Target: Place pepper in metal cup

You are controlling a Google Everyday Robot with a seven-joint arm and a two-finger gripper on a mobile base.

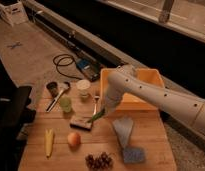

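My gripper (102, 113) hangs over the middle of the wooden table and is shut on the pepper (95, 118). The pepper is a slim dark-green piece that sticks out down and to the left, just above a dark flat block (81, 122). The metal cup (52, 88) is small and dark grey, and it stands at the table's far left corner, well to the left of the gripper. Between them stand a white cup (83, 89) and a translucent green cup (65, 104). My white arm (146, 95) reaches in from the right.
A yellow bin (155, 80) sits at the back right, behind the arm. A long utensil (58, 98) lies by the cups. Near the front lie a yellow item (49, 141), an orange fruit (73, 139), grapes (98, 161), a grey cloth (123, 128) and a blue sponge (132, 154).
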